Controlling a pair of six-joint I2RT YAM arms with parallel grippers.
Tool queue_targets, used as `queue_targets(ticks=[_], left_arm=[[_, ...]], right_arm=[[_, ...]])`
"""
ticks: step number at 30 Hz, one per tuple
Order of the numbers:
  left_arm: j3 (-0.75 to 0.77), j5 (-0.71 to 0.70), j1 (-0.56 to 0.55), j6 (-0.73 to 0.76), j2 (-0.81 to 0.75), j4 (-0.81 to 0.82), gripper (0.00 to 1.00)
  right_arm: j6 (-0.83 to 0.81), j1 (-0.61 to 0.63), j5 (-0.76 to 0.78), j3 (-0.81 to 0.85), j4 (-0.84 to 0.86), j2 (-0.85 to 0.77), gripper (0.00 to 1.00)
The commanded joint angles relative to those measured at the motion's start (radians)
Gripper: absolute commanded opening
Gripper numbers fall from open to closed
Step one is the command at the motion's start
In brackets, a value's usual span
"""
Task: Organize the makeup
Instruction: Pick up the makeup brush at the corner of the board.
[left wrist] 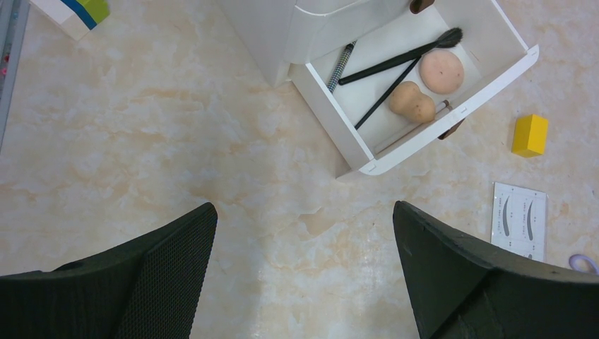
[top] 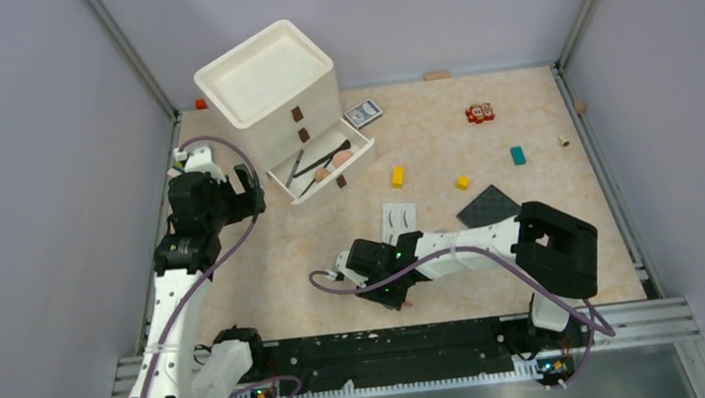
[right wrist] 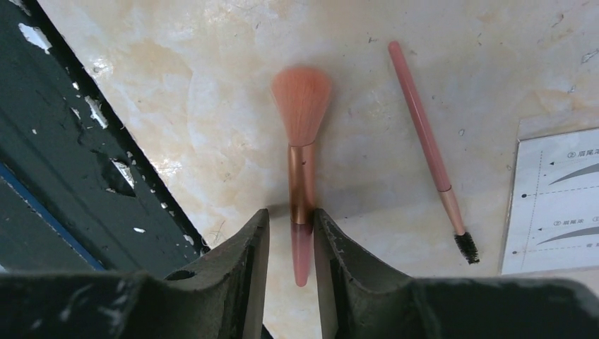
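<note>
My right gripper [right wrist: 291,219] is low over the table near the front edge [top: 390,294]. Its fingers straddle the handle of a pink powder brush [right wrist: 302,141] lying flat. The right finger touches the handle and a small gap shows on the left. A thin pink spoolie brush [right wrist: 427,141] lies beside it, next to the white eyebrow stencil card [right wrist: 558,205] [top: 398,222]. The open drawer [left wrist: 452,113] holds black brushes [left wrist: 395,63], a pencil [left wrist: 341,65], a peach puff [left wrist: 441,70] and a sponge [left wrist: 413,102]. My left gripper [left wrist: 304,226] is open and empty, left of the drawer [top: 240,196].
The white drawer unit [top: 267,84] stands at the back left. A dark palette [top: 488,206] lies by the right arm. Yellow blocks [top: 398,175] [top: 463,182], a teal block [top: 518,155], a patterned card box [top: 363,113] and a red item [top: 480,112] lie around. A purple curler edge [left wrist: 585,263] shows.
</note>
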Motion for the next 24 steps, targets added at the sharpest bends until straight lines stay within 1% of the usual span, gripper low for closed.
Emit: queue_targets(ticks=[1,6,8,13,18,24], left_arm=[[0.012,-0.005,-0.001,0.003,-0.014,0.040,0.99],[0.012,-0.003,-0.001,0.002,-0.014,0.041,0.99],[0.011,-0.006,-0.001,0.003,-0.015,0.040,0.99],[0.011,-0.007,-0.002,0.001,-0.015,0.040,0.99],[0.011,-0.007,-0.001,0.001,-0.012,0.041,0.99],[0.011,-0.007,-0.001,0.001,-0.014,0.041,0.99]], right_arm=[[0.011,0.031,0.064,0.033,-0.025,0.055,0.28],[0.015,0.048,0.095,0.036,-0.035,0.075,0.27],[0.020,0.049,0.105,0.034,-0.034,0.081,0.24],[0.030,0.049,0.126,0.032,-0.022,0.072,0.10],[0.038,0.050,0.146,0.017,0.013,0.008,0.00],[0.046,0.027,0.159,-0.028,0.089,-0.131,0.00]])
